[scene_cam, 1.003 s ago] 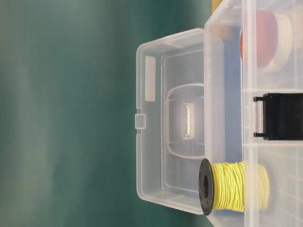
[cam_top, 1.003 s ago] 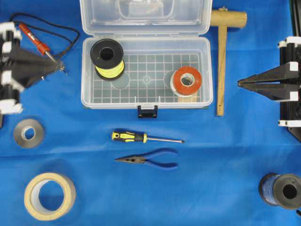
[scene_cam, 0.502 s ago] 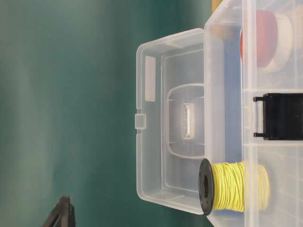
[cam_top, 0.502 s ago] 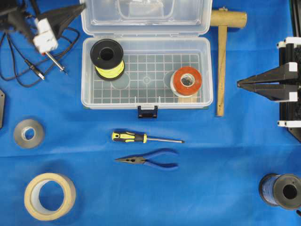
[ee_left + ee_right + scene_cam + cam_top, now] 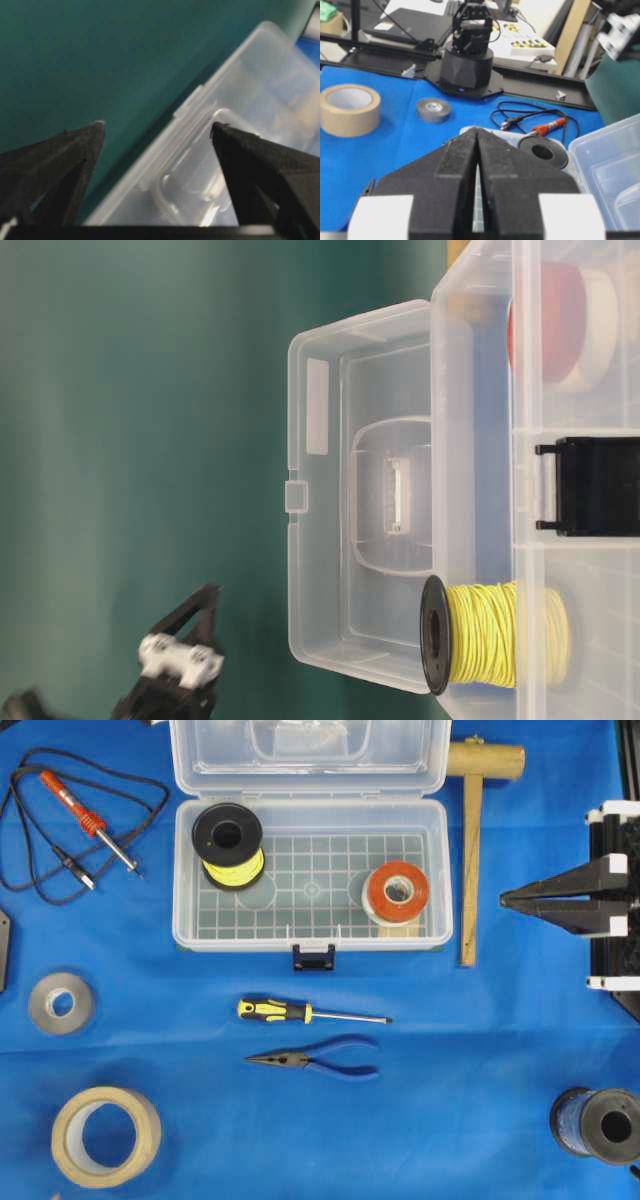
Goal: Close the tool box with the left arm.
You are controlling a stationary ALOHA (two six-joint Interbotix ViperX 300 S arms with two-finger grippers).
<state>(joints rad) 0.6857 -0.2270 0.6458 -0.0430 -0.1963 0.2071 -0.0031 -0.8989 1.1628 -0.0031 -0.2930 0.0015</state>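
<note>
Left pincer [image 5: 157, 131]: jaws spread wide, nothing between them, held in the air behind the raised lid [image 5: 210, 150] of the tool box [image 5: 312, 870]. In the wrist view the lid's outer face and small rim tab sit between the two fingertips, not touching either. The picture is soft, so the gap to the lid cannot be judged. In the table-level view only part of this pincer [image 5: 185, 655] shows, blurred, low and left of the lid, against the green backdrop. In the overhead view it is out of sight.

Change: half a second ago this pincer lay at the box's upper left corner overhead; it has since left that view. At table level more of it shows than before. Lid, box and contents unchanged.

Right pincer [image 5: 503, 899]: jaws pressed together, empty, well right of the box, tips pointing toward it.

Tool box: on the blue table [image 5: 450, 1070], long axis left-right overhead, lid hinged at the far edge and standing open, top cut off by the frame. Black latch [image 5: 313, 957] on the near edge. Inside: yellow wire spool [image 5: 228, 843] at left, red tape roll [image 5: 396, 893] at right.
</note>
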